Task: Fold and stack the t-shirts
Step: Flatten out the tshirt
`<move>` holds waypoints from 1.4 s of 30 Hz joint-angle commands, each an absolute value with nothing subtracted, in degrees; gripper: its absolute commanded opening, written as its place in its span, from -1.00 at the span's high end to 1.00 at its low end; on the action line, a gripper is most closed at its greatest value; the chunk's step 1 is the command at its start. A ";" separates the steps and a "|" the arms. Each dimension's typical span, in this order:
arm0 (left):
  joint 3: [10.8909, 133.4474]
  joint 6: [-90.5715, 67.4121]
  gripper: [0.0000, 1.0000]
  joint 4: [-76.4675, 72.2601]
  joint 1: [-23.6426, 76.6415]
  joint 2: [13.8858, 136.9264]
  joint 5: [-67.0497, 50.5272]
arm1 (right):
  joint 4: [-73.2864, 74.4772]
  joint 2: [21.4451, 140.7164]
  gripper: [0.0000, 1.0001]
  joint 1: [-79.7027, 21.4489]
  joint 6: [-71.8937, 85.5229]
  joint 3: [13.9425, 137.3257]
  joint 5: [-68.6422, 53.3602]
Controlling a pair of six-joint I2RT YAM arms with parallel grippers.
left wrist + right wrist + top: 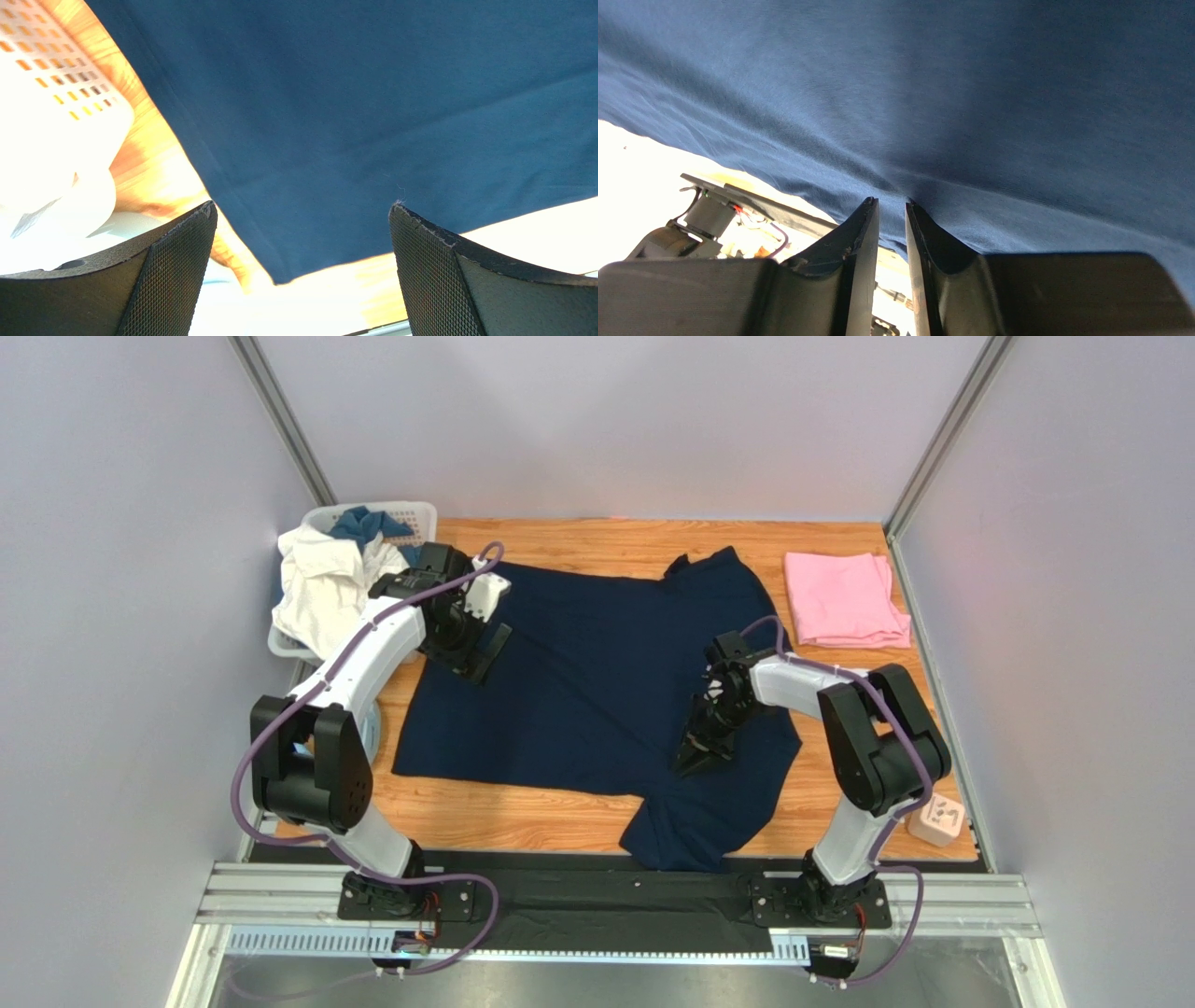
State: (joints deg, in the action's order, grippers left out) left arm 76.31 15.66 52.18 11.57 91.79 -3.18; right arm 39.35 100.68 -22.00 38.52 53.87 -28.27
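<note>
Navy shirt (603, 672) lies spread in the middle, pink one (845, 599) folded far right; right gripper (697, 752) looks slightly open on navy cloth, left gripper (480, 661) hangs wide open over its left edge, so I'd clamp that before folding.

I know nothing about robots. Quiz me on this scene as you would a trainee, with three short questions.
1. True or false: the pink shirt lies folded at the far right corner of the table.
2. Which end effector stands wide open at the edge of the navy shirt? A left, B right, C both.
3. Fill in: the white laundry at the left is piled in a ___.
Key: 1 true. 2 A, the left end effector. 3 basket.
</note>
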 commanded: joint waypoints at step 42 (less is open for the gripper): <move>79.01 9.58 -0.89 54.40 15.12 92.21 -11.86 | 44.03 99.06 -0.09 -13.45 35.60 68.46 -34.53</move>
State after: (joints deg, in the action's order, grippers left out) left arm 75.70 11.29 52.18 14.98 96.71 -8.82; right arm 44.99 103.96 -13.56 36.12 67.07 -34.04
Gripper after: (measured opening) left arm 0.948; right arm 0.539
